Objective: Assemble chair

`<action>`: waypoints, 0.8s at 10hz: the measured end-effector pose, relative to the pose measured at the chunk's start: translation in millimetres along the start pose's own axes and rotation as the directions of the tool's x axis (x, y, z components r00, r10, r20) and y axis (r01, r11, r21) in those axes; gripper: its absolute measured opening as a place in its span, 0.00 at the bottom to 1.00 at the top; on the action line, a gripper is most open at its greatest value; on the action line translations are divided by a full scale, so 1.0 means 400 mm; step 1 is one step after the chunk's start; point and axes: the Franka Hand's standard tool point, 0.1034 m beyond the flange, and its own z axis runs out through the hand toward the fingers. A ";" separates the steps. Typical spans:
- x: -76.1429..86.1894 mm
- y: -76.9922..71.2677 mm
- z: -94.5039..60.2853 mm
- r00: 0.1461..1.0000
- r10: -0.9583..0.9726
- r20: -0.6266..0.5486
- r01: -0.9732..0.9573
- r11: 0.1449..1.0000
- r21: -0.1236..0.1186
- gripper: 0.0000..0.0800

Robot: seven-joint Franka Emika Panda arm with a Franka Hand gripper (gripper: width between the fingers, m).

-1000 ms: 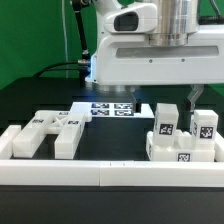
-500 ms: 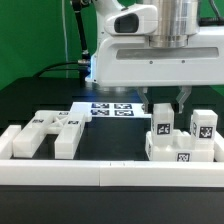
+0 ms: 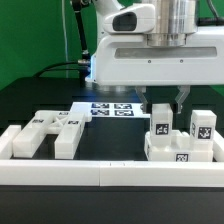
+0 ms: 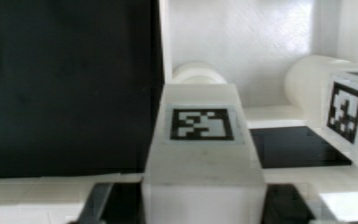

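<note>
- Black worktop, white border rails along near edge.
- Claw clenched on upright chair post, exterior view's right.
- Second chair part lying flat, exterior view's left.

Black table carries marker board, white chair parts, border rails

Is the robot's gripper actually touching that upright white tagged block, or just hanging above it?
Touching: in the wrist view both gripper fingers press the tagged block with no gap.
</note>
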 end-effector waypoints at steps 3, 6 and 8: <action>0.001 -0.003 0.000 1.000 0.012 -0.003 -0.012 1.000 0.000 0.36; 0.004 -0.004 0.000 1.000 0.011 -0.014 -0.011 1.000 -0.001 0.36; 0.006 -0.004 0.000 1.000 0.011 -0.020 -0.011 1.000 -0.002 0.36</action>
